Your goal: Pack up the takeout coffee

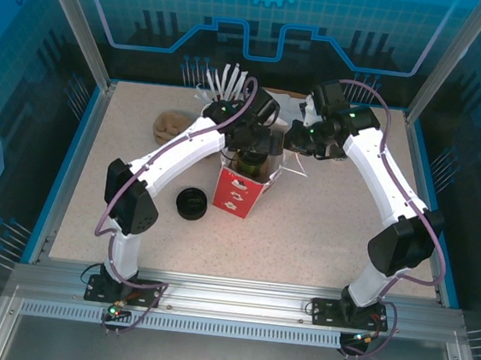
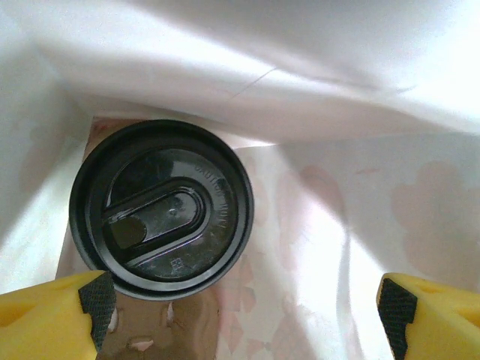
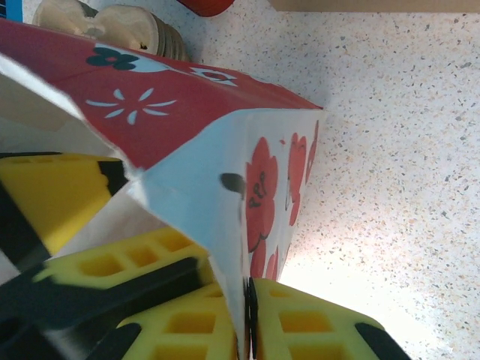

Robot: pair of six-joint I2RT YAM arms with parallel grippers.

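Two robot arms meet over a paper bag (image 1: 237, 193) standing near the middle of a speckled table (image 1: 321, 231). The bag is red with white flowers on one face and white with red flowers on another, and its top is open.

The coffee (image 2: 161, 208) stands upright inside the bag, in the corner at the left of the left wrist view. Seen from straight above, its round dark lid has a raised oval sip panel. White bag walls rise around it, and the pale floor of the bag lies bare to its right.

The left gripper (image 2: 244, 319) hangs over the bag's mouth, released. Its yellow fingers (image 2: 45, 315) stand far apart at either side of the wrist view, gripping nothing, with one black pad just beside the cup's lid.

The right gripper (image 3: 249, 322) is clenched on the bag's wall, a thin sheet of paper pinched flat between its two yellow fingers.

On the table, left of the bag, sits a small stack of black lids (image 1: 192, 202).
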